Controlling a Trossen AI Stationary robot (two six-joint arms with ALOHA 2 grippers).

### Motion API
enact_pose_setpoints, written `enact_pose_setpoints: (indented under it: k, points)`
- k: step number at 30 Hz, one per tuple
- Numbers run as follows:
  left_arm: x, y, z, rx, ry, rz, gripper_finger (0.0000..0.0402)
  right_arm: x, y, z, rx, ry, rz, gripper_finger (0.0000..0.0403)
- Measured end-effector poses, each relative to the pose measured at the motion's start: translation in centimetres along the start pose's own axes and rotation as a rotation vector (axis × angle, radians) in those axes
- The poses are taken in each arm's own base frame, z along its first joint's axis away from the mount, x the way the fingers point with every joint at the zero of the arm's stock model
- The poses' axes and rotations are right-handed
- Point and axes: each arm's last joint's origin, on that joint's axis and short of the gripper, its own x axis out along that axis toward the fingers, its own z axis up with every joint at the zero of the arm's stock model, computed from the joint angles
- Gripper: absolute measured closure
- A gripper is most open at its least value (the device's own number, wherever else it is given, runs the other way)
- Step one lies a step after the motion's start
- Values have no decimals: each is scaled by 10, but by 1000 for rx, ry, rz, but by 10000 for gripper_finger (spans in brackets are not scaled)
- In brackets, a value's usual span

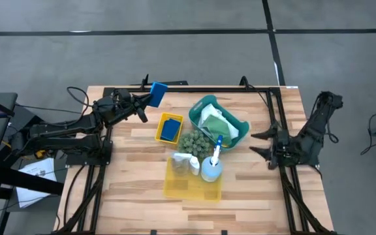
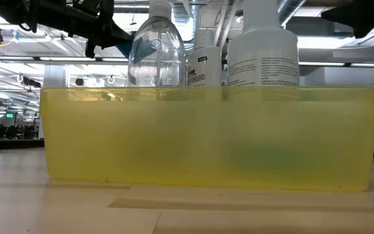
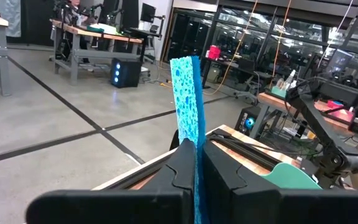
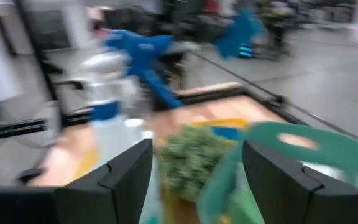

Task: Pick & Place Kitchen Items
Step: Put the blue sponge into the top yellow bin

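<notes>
Left gripper (image 1: 150, 98) clamps blue sponge (image 1: 157, 93) upright between its fingers; right gripper (image 1: 258, 143) waits, jaws apart.

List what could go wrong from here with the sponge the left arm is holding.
1. The left gripper pinches the blue sponge only by its lower edge, so it may slip or flop during travel.
2. The small yellow bin already holds a blue piece, so a second may not sit flat.
3. The large yellow bin is crowded with bottles that a low pass might knock.
</notes>
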Motion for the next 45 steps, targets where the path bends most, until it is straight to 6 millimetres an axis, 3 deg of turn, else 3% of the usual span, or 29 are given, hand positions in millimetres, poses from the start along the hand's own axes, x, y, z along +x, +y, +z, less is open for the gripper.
enact_pose_setpoints:
  k: [4, 9, 20, 27, 37, 45]
  points:
    - [0, 0, 0, 2, 7, -10, 396, 8, -2, -5, -43, -79, 175, 163]
    - [0, 0, -1, 3, 10, -18, 396, 14, -17, -5, -80, -117, 258, 163]
    - [0, 0, -1, 5, 18, -17, 396, 31, -47, -18, -74, 11, 166, 163]
    - [0, 0, -3, -8, 37, -20, 396, 40, -58, -47, -70, -21, 117, 163]
    - [0, 0, -4, -12, 43, -18, 396, 22, -66, -66, -33, 9, 151, 163]
    - [0, 0, -5, -14, 51, -17, 396, 28, -65, -77, -35, -30, 180, 163]
